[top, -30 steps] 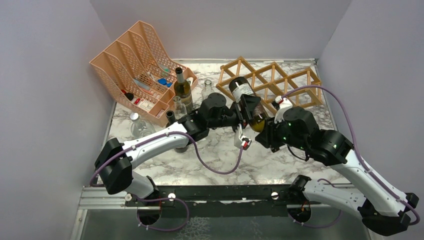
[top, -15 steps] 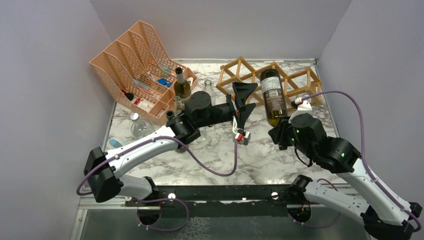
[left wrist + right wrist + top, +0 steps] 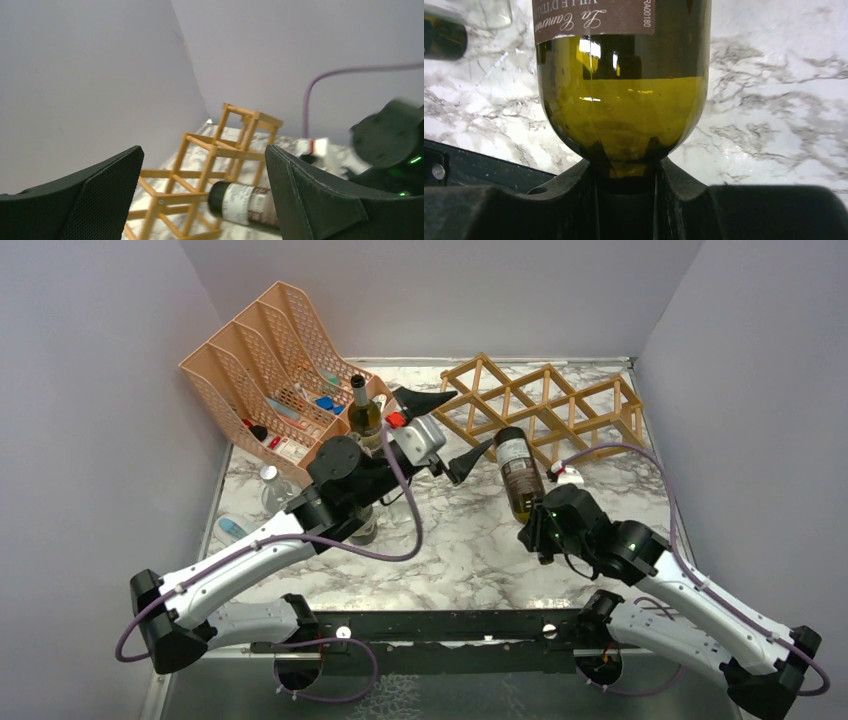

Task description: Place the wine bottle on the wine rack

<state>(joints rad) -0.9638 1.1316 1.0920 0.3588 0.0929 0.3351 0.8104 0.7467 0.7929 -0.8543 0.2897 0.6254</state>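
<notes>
"Green glass with a brown label, that's the wine bottle point(image 3: 520, 472). Where is it?"

"Up off the marble surface point(image 3: 460, 550), tilted. Its base points toward the near side of the wine rack point(image 3: 565, 400), just beside the lower bars. Whether it touches them I cannot tell."

"What has hold of it?"

"The right claw point(image 3: 626, 172), clenched on the neck. Its wrist view shows a finger on each side of the neck and pale liquid pooled at the shoulder."

"And the left claw point(image 3: 458, 430)?"

"Released, jaws spread wide. It hangs to the left of the bottle, apart from it, facing the rack. Its own camera sees the bottle's base in front of the wooden lattice."

"The rack itself?"

"Light wood, thin bars in diamond cells, standing at the far right of the surface against the back wall."

"Anything else around?"

"A peach mesh file organizer point(image 3: 265, 365) at the far left, a second bottle point(image 3: 365, 418) upright just beside it, and clear glass bottles point(image 3: 278, 490) near those."
</notes>
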